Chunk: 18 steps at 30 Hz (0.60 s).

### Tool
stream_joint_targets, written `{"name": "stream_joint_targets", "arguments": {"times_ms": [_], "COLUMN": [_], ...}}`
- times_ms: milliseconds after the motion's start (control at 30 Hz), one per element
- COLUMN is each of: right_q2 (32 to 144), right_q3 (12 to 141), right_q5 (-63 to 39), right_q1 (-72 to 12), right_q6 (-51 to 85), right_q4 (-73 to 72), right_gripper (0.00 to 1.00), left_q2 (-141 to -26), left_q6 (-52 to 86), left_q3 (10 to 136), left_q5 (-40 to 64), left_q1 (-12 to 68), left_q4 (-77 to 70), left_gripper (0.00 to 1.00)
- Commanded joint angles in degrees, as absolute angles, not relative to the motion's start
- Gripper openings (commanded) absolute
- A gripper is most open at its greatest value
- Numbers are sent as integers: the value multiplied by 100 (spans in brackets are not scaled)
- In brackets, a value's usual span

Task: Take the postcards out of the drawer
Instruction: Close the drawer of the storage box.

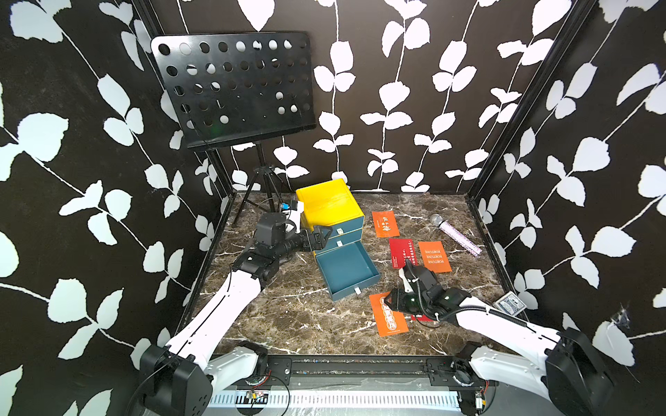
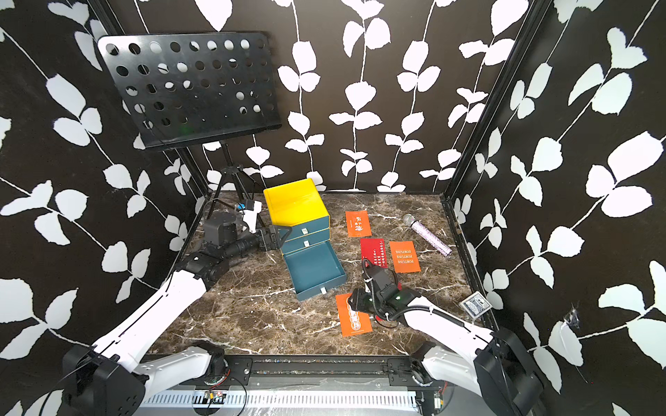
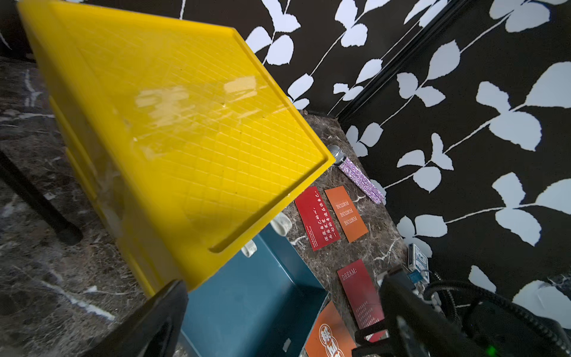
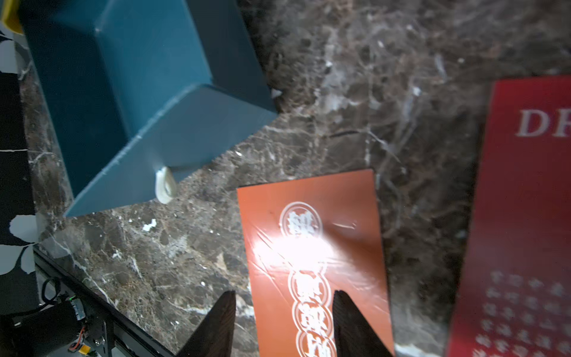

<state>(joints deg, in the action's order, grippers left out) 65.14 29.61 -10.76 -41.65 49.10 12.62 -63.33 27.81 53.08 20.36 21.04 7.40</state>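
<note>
Postcards (image 1: 434, 256) out, right tool (image 4: 282, 295) low — jaws parted

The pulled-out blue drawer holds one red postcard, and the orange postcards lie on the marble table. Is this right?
No. In both top views the blue drawer is empty; the orange postcards do lie on the marble table.

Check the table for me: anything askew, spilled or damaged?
Nothing looks damaged or spilled. The teal pulled-out drawer is empty, and the orange and red postcards lie flat on the brown marble table at mixed angles.
</note>
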Motion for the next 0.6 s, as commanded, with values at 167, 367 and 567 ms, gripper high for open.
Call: {"name": "stream_joint_targets", "arguments": {"times_ms": [167, 367, 567], "right_q2": [7166, 7735, 8251], "right_q3": [3412, 3619, 3622], "right_q5": [-277, -431, -457], "right_q1": [-4907, -5026, -5080], "right_q6": [4801, 4694, 4763], "right_q4": [-250, -606, -1187], "right_gripper": [50, 46, 38], "left_q2": [-5802, -5579, -5375], "left_q6": [3006, 3103, 3017], "left_q3": [4907, 4602, 4438], "left_q5": [2174, 2215, 2082], "left_q1": [1664, 1401, 1310], "left_q4": [806, 787, 910], "left_gripper": [99, 99, 99]}}
